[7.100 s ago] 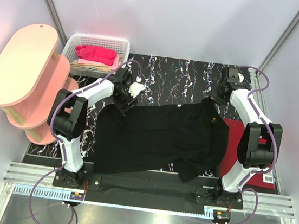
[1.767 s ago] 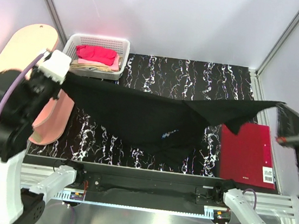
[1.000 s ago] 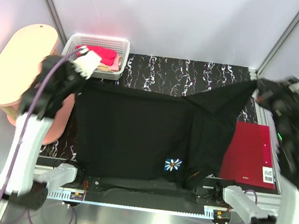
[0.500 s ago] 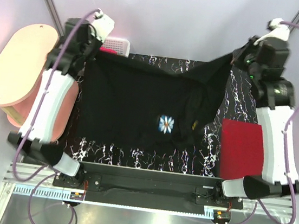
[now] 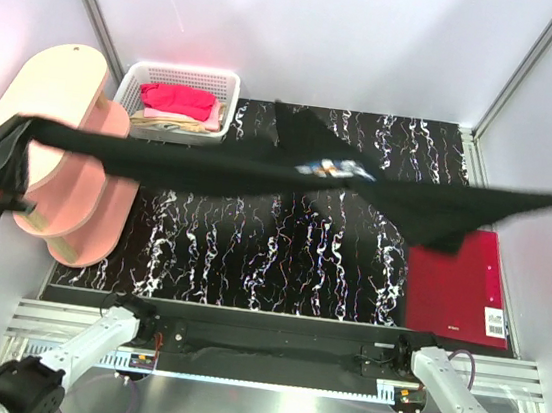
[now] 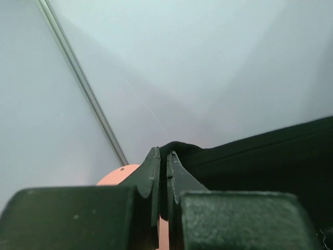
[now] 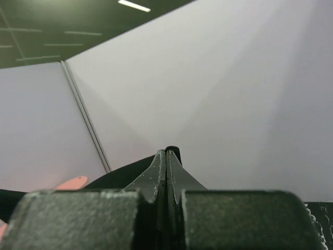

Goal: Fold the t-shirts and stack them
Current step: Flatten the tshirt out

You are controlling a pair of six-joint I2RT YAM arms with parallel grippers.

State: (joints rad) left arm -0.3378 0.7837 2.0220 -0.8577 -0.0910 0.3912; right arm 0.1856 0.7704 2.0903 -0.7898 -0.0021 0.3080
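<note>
One black t-shirt (image 5: 210,170) hangs in the air, pulled out wide in a long band above the tabletop (image 5: 280,257), touching nothing below. Its daisy print (image 5: 336,169) shows near the middle. Left hand (image 6: 161,159) is closed on the shirt's left end, out over the pink shelf (image 5: 62,100); black cloth sits pinched at the fingertips in the left wrist view. Right hand (image 7: 166,156) is closed on the right end, at the far right edge, with cloth at its tips too. From above both hands are blurred at the frame edges.

One dark red rectangular sheet (image 5: 453,279) lies flat on the right side of the tabletop, under the sagging right part of the black t-shirt, apart from it. One pink t-shirt (image 5: 178,101) lies in the white mesh basket (image 5: 187,73) at the far left corner, on top of some tan cloth.

Tabletop is black with white marbled streaks. Plain pale walls (image 5: 308,29) close it in on three sides.

Count: two t-shirts, one basket, one two-tier shelf, two arms.
</note>
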